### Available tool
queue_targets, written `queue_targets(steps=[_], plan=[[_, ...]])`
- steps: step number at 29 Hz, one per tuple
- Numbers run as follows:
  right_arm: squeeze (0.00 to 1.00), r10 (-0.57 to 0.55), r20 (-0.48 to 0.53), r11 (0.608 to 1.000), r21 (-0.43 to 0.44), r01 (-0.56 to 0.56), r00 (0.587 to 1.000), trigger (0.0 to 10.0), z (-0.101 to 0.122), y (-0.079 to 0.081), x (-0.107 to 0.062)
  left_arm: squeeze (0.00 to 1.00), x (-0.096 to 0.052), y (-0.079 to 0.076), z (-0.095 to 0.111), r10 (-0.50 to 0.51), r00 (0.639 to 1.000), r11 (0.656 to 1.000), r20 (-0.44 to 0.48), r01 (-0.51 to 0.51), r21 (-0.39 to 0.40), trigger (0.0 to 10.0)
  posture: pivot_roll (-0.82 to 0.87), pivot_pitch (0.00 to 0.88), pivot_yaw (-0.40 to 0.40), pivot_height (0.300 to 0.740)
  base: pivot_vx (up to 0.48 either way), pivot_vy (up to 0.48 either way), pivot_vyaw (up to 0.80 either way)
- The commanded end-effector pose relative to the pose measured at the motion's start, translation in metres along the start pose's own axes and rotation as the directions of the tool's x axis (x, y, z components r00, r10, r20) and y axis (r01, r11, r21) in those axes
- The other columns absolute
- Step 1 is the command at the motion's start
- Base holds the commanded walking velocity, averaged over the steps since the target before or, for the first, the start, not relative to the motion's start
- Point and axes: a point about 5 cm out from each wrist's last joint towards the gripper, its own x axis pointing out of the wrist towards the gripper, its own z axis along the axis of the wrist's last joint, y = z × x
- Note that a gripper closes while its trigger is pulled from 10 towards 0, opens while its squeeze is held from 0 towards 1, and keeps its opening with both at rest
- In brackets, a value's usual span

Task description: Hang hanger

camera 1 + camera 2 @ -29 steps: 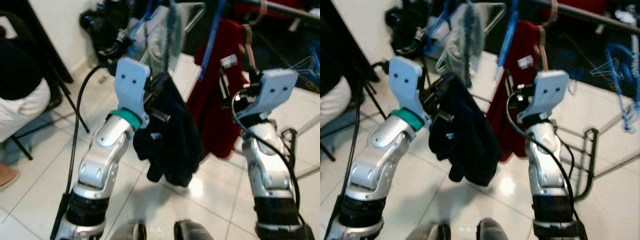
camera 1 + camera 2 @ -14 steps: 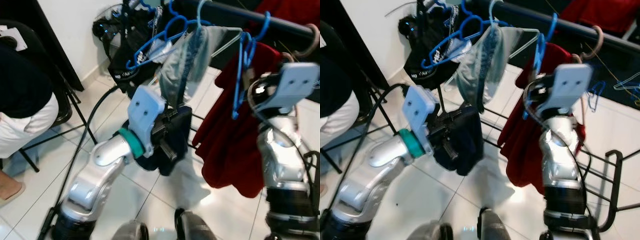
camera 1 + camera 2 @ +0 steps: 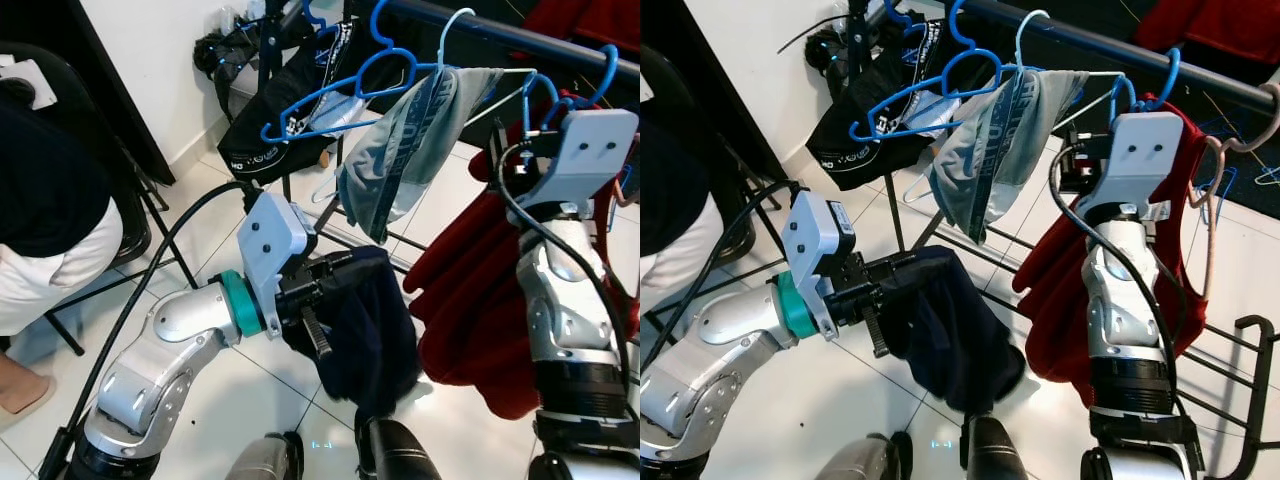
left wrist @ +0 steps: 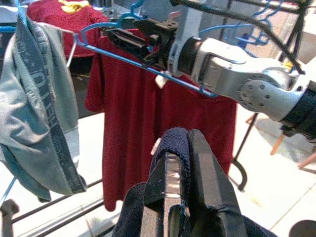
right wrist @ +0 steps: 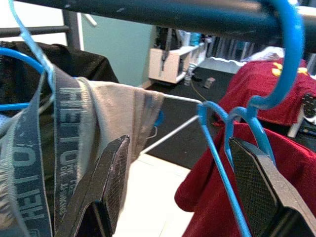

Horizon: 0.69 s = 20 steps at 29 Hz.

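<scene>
My left gripper [image 4: 177,150] is shut on a dark navy garment [image 3: 365,330], which hangs from it low in front of the clothes rack. My right gripper [image 5: 180,145] is up at the black rail [image 3: 500,35], open, its fingers on either side of a blue hanger [image 5: 292,49]. That hanger's hook lies over the rail and it is empty, with a red garment [image 3: 470,290] behind it. In the left wrist view the right gripper's fingers [image 4: 133,39] straddle the blue hanger's wire.
A grey-green garment [image 3: 400,150] on a white hanger and a black garment [image 3: 290,100] on a blue hanger hang further left on the rail. A seated person [image 3: 40,200] is at the far left. A black cable [image 3: 150,270] trails over the tiled floor.
The camera has tilted up, bringing the rail into view. My left gripper has swung lower and forward with the navy garment. My right gripper stays up at the empty blue hanger.
</scene>
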Motion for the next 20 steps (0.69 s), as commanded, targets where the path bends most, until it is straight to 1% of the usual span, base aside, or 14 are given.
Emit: queue_targets(steps=[1, 2, 3, 4, 5, 6, 7, 9, 12, 14, 16, 19, 20], plan=[[0.00, -0.052, -0.024, 0.997, -0.053, 0.051, 0.998, 10.0, -0.005, -0.008, -0.002, 0.00, -0.004, -0.005, 0.008, -0.032, 0.999, 0.999, 0.032, 0.031, 0.013, 10.0, -0.09, 0.134, 0.064, 0.740, 0.000, 0.000, 0.00], [0.00, -0.043, 0.000, 0.992, -0.116, 0.043, 0.999, 10.0, -0.003, -0.008, -0.004, 0.00, -0.004, -0.004, 0.008, -0.032, 0.999, 0.999, 0.029, 0.031, 0.014, 10.0, -0.09, 0.134, 0.064, 0.740, 0.000, 0.000, 0.00], [0.00, -0.030, 0.018, 0.987, -0.156, 0.033, 0.999, 10.0, -0.001, -0.007, -0.006, 0.00, -0.005, -0.004, 0.007, -0.033, 0.999, 0.999, 0.026, 0.033, 0.013, 10.0, -0.09, 0.134, 0.064, 0.740, 0.000, 0.000, 0.00], [0.00, -0.030, 0.018, 0.987, -0.156, 0.033, 0.999, 10.0, -0.001, -0.007, -0.006, 0.00, -0.005, -0.004, 0.007, -0.033, 0.999, 0.999, 0.026, 0.033, 0.013, 10.0, -0.09, 0.134, 0.064, 0.740, 0.000, 0.000, 0.00], [0.00, 0.003, 0.030, 0.984, -0.176, 0.003, 1.000, 10.0, 0.001, -0.002, -0.008, 0.00, -0.005, -0.004, 0.007, -0.032, 0.999, 0.999, 0.026, 0.032, 0.013, 10.0, -0.09, 0.134, 0.064, 0.740, 0.000, 0.000, 0.00], [0.00, 0.003, 0.030, 0.984, -0.176, 0.003, 1.000, 10.0, 0.001, -0.002, -0.008, 0.00, -0.005, -0.004, 0.007, -0.032, 0.999, 0.999, 0.026, 0.032, 0.013, 10.0, -0.09, 0.134, 0.064, 0.740, 0.000, 0.000, 0.00], [0.00, 0.036, 0.038, 0.983, -0.182, -0.028, 0.999, 10.0, 0.002, 0.003, -0.010, 0.00, -0.005, -0.003, 0.008, -0.029, 0.999, 0.999, 0.026, 0.029, 0.013, 10.0, -0.10, 0.141, 0.068, 0.740, 0.000, 0.000, 0.00], [0.00, 0.056, 0.044, 0.982, -0.182, -0.048, 0.997, 10.0, 0.004, 0.006, -0.012, 0.00, -0.004, -0.002, 0.008, -0.028, 0.999, 1.000, 0.027, 0.027, 0.012, 10.0, -0.10, 0.143, 0.067, 0.740, 0.000, 0.000, 0.00], [0.00, 0.062, 0.052, 0.981, -0.189, -0.051, 0.997, 10.0, 0.005, 0.006, -0.013, 0.00, -0.004, -0.002, 0.009, -0.025, 0.999, 1.000, 0.028, 0.025, 0.012, 10.0, -0.10, 0.143, 0.067, 0.740, 0.000, 0.000, 0.00], [0.00, 0.030, 0.061, 0.981, -0.192, -0.018, 0.998, 10.0, 0.007, -0.002, -0.013, 0.00, -0.004, -0.001, 0.009, -0.022, 0.999, 1.000, 0.030, 0.022, 0.008, 10.0, -0.10, 0.148, 0.070, 0.740, 0.000, 0.000, 0.00], [0.00, -0.003, 0.041, 0.987, -0.158, 0.010, 0.999, 10.0, 0.005, -0.011, -0.010, 0.00, -0.004, -0.002, 0.009, -0.023, 0.999, 1.000, 0.030, 0.023, 0.005, 10.0, -0.10, 0.148, 0.070, 0.740, 0.000, 0.000, 0.00], [0.00, -0.010, 0.028, 0.990, -0.142, 0.014, 1.000, 10.0, 0.003, -0.013, -0.007, 0.00, -0.004, -0.001, 0.009, -0.024, 0.999, 1.000, 0.031, 0.024, 0.003, 10.0, -0.09, 0.150, 0.073, 0.740, 0.000, 0.000, 0.00], [0.00, -0.024, 0.013, 0.992, -0.123, 0.025, 1.000, 10.0, 0.001, -0.017, -0.004, 0.00, -0.004, -0.001, 0.010, -0.022, 0.999, 1.000, 0.032, 0.022, 0.003, 10.0, -0.09, 0.150, 0.074, 0.740, 0.000, 0.000, 0.00]])
